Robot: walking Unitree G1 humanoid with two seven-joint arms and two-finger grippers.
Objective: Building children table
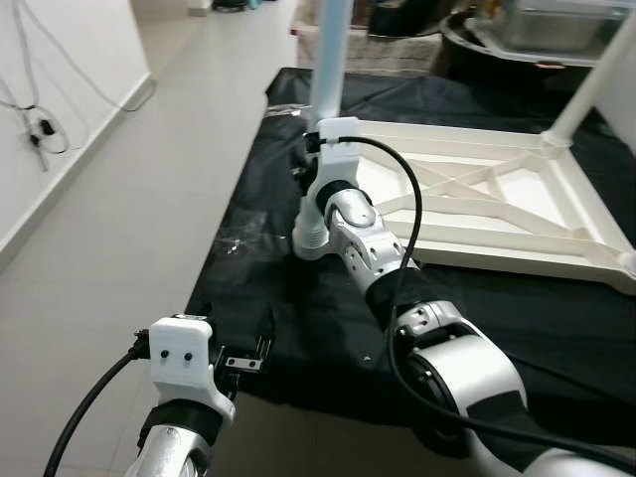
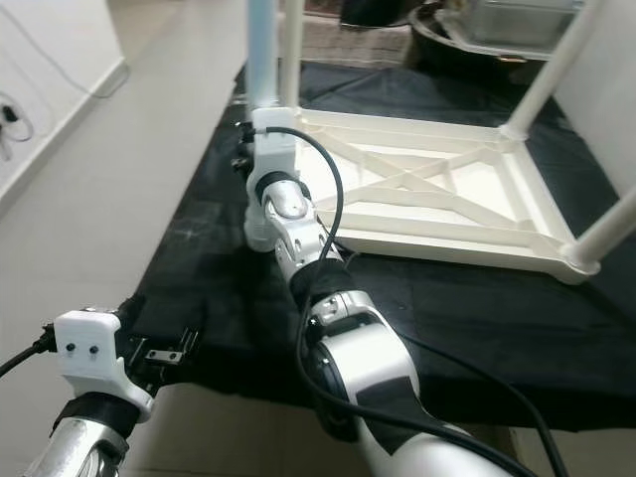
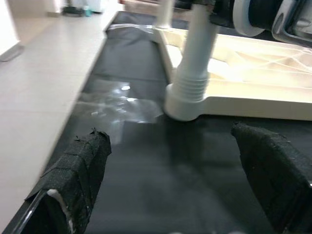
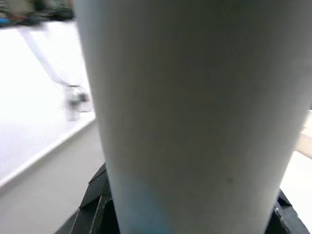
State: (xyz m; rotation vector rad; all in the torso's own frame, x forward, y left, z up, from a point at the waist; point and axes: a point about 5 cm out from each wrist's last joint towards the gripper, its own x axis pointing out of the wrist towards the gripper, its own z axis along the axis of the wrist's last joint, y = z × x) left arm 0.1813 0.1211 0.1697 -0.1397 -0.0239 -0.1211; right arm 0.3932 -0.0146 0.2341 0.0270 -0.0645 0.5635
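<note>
A white children's table top (image 1: 497, 199) lies upside down on a black cloth (image 1: 298, 328). A pale leg (image 1: 331, 60) stands upright in its near left corner, with a ribbed base (image 3: 187, 92) at the socket. My right gripper (image 1: 323, 139) is shut on this leg a little above the base. In the right wrist view the leg (image 4: 195, 112) sits close between the black fingers (image 4: 95, 204). My left gripper (image 1: 248, 353) hovers low over the cloth's near left edge. It is open and holds nothing, its padded fingers (image 3: 83, 165) pointing toward the leg's base.
More white legs stand at the far right corner (image 1: 596, 79), the near right corner (image 2: 606, 234) and the far left (image 2: 288, 50). Tiled floor (image 1: 119, 238) runs along the left, up to a white wall with cables (image 1: 35, 129). A metal tray (image 1: 556, 30) sits behind the table.
</note>
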